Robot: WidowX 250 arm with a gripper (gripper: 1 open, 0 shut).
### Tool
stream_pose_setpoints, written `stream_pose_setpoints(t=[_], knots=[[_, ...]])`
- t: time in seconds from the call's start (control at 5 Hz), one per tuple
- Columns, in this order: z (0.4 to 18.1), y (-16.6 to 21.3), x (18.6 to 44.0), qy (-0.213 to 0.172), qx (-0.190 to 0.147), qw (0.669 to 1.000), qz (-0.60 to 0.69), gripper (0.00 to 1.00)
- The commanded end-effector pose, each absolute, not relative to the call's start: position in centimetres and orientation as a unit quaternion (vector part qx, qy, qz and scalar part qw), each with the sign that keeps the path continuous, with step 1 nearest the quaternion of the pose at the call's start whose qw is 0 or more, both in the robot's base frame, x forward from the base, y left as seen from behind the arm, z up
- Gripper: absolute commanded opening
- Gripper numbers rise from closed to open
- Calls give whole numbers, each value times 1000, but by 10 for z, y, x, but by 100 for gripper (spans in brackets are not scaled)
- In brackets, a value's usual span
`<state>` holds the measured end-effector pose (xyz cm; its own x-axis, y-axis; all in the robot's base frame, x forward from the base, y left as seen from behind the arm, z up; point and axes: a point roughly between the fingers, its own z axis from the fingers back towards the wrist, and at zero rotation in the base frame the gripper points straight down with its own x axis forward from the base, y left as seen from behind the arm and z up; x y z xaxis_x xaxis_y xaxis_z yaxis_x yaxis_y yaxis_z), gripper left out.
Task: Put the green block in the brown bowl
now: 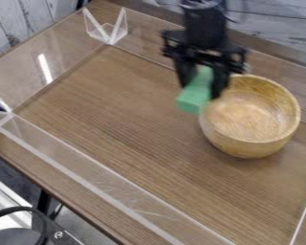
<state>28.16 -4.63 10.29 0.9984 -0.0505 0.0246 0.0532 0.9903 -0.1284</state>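
The black claw (201,72) holds the green block (194,93) pinched between its 2 fingers, which are partly lost in blur. The block hangs in the air, tilted, with its lower end pointing down and a little to the left in the view. It appears at the left rim of the brown bowl (249,117), overlapping that edge in the picture; whether the 2 touch, I cannot tell. The block is not down in the bowl.

The bowl sits upright on the wooden counter (118,115), toward the right side of the view, its round mouth open to the top and its pale grain showing on the inside wall. The arm (213,19) comes in from the top of the picture, dark and smeared by blur, and reaches down to the claw just above and to the left of the bowl.

A small clear plastic piece (106,26) with pointed corners stands near the far edge of the counter, well apart from the bowl. A strip of clear plastic (85,167) runs slantwise along the near left part of the counter. At the lower left corner are a black cable (18,208) and dark equipment (12,235), both cut off by the picture's edge. A white plank surface (277,14) shows at the top right, beyond the counter.
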Motion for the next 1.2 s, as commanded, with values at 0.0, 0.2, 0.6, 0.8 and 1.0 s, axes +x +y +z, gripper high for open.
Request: stream_pose_setpoints(t=[0.0, 0.2, 0.6, 0.8, 1.0], knots=[[116, -83, 316, -57, -67, 995, -36, 0], [113, -109, 333, -67, -65, 995, -46, 0], [111, -71, 331, -58, -57, 996, -48, 0], [110, -52, 333, -51, -43, 996, -53, 0], [107, -51, 336, -43, -34, 996, -65, 0]])
